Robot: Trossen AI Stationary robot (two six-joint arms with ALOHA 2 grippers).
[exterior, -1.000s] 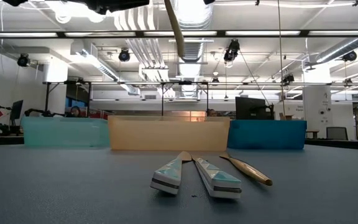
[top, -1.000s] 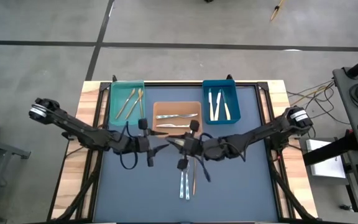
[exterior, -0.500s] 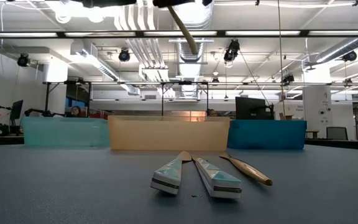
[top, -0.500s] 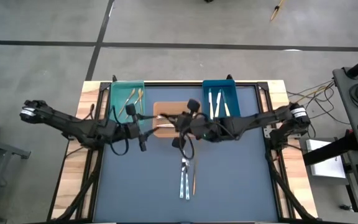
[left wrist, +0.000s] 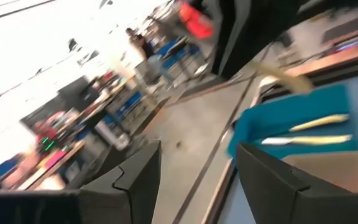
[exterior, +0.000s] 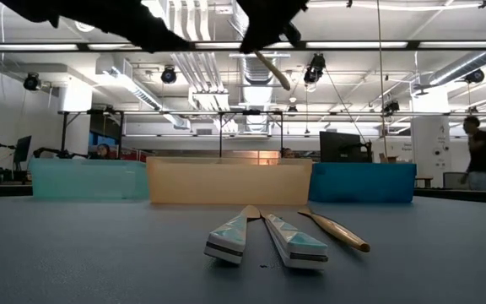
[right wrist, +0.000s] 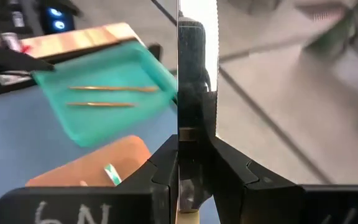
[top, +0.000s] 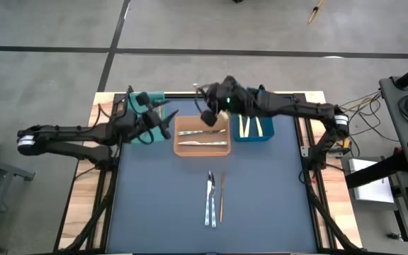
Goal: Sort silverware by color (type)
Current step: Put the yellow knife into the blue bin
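three utensils (top: 214, 200) loose, three bins (top: 202, 137)

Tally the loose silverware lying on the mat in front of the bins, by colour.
Silver pieces: 2
Gold piece: 1
Total: 3
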